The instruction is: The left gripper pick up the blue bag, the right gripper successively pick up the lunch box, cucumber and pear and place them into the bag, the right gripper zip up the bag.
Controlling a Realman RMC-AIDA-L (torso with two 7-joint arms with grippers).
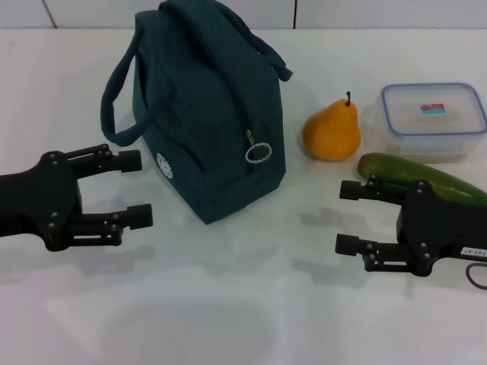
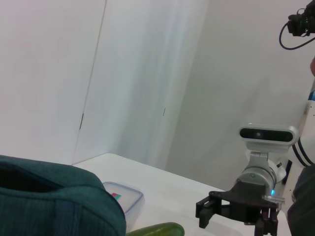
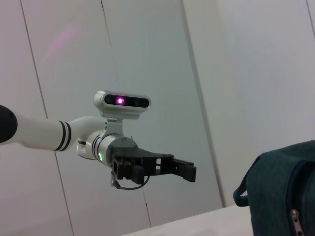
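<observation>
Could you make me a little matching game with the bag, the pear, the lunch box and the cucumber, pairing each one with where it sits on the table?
Things:
1. blue bag
2. pear
3. lunch box
4. cucumber

Places:
A. lying just beyond the right gripper, nearest to it
B. far right of the table, behind the cucumber
C. standing upright ahead of the left gripper, handles up
D. between the bag and the lunch box

Pairs: 1-C, 2-D, 3-B, 4-A

Both grippers hover with jaws open, holding nothing.
</observation>
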